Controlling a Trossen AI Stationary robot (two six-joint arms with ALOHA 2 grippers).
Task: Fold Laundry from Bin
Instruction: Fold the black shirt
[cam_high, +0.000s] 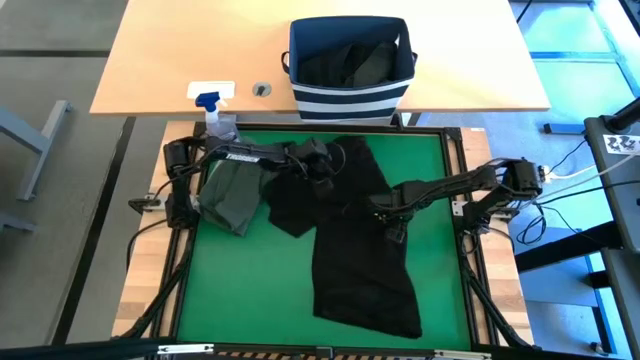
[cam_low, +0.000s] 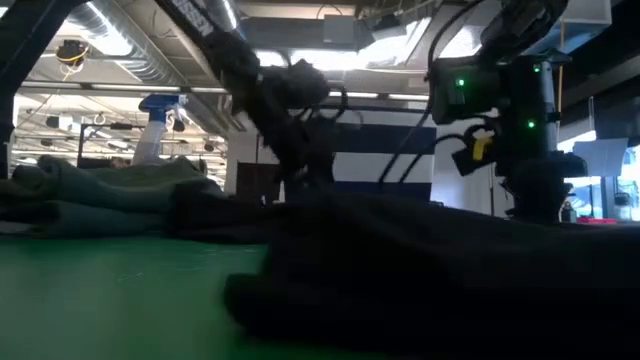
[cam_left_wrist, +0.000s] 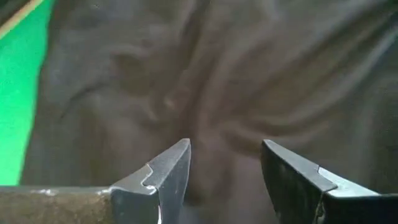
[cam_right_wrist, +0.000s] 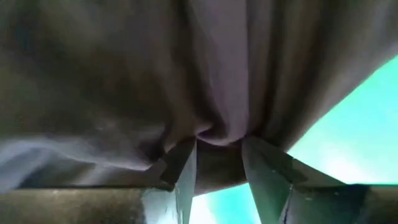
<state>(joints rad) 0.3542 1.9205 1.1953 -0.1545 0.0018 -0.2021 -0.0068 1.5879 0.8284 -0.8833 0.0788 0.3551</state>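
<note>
Black garment (cam_high: 350, 240) fills the low view's foreground, spread across the green mat (cam_high: 250, 290) from the far edge down toward the near right corner. Right gripper (cam_high: 385, 212) sits on the garment's right side, its fingers (cam_right_wrist: 180, 171) pinching a bunched fold of the dark cloth between them. Left gripper (cam_high: 322, 172) rests over the garment's upper part, its fingers (cam_left_wrist: 171, 171) standing apart with cloth lying under the gap, nothing clamped. Olive garment (cam_high: 228, 195) lies folded at the mat's left edge, just beside the black one. Bin (cam_high: 350, 70) stands on the wooden table (cam_high: 160, 60) beyond the mat, dark cloth inside. Spray bottle (cam_high: 213, 112) stands near the mat's far left corner.
</note>
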